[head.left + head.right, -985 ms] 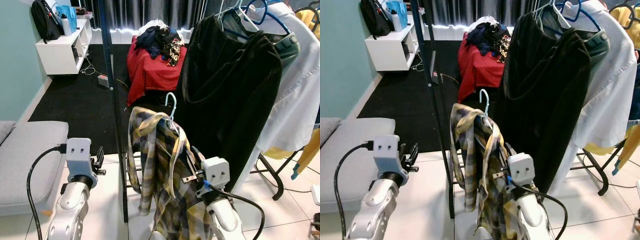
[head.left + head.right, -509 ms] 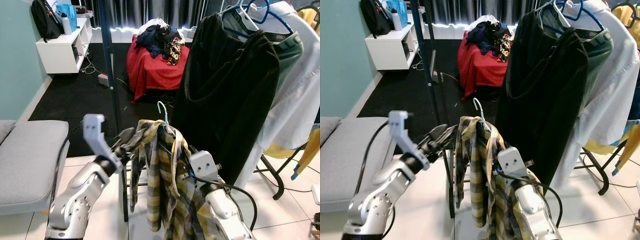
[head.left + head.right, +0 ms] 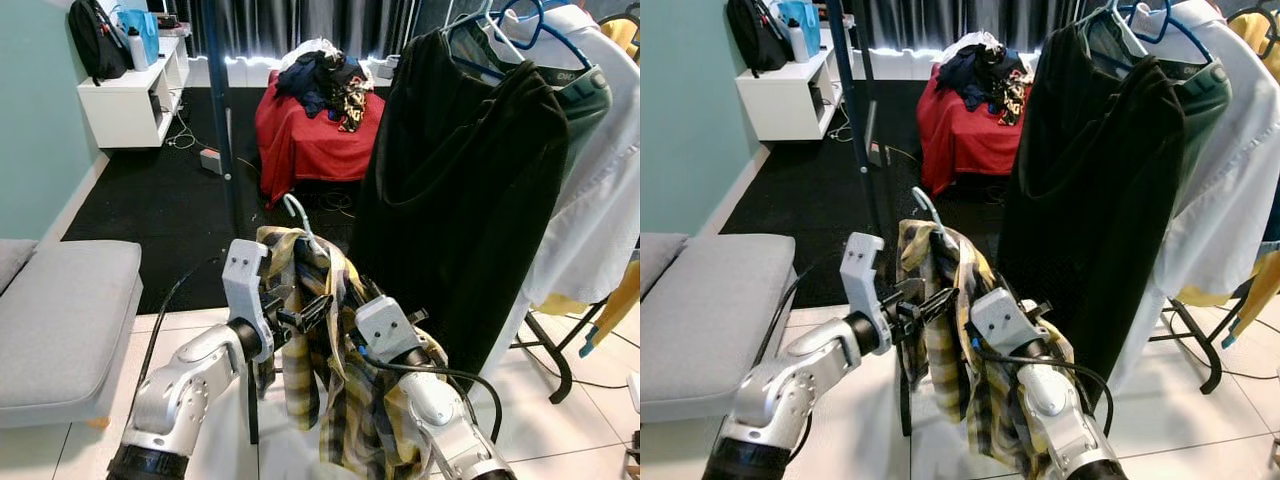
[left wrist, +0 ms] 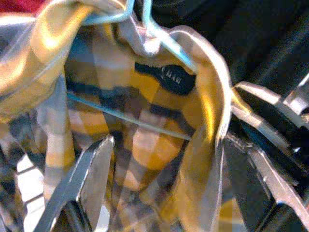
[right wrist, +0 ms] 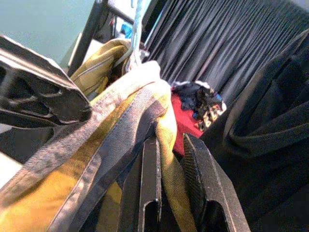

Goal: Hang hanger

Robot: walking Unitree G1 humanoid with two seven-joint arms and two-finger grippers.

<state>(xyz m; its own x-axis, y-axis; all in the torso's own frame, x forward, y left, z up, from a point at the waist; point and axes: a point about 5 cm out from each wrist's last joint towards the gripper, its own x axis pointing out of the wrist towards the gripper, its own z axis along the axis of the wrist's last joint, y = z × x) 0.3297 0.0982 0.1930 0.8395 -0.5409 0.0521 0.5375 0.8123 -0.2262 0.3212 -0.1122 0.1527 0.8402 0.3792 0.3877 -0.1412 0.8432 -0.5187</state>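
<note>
Yellow-and-grey plaid shirt (image 3: 330, 330) on a pale blue wire hanger (image 3: 297, 215): near centre of the scene, held up between the two arms, hook uppermost and free of any rail.

Right tool (image 5: 170, 159): narrow, its two black fingers pinching a fold of the shirt's fabric; placed at the right side of the garment.

Left tool (image 4: 164, 164): spread wide, one finger (image 4: 94, 166) on each side of the shirt's collar area, the hanger wire between them; whether the fingers touch the cloth cannot be told.

Dark upright pole (image 3: 222, 120): just behind the shirt, left of centre.

Long black garment (image 3: 450, 190): hanging at right on a blue hanger, close beside the shirt; a white garment (image 3: 610, 190) hangs to its right.

Red-covered seat (image 3: 310, 140) with a heap of dark clothes: far centre.

Grey cushioned bench (image 3: 60, 310): near left.

White shelf unit (image 3: 125, 95): far left, against the teal wall.
</note>
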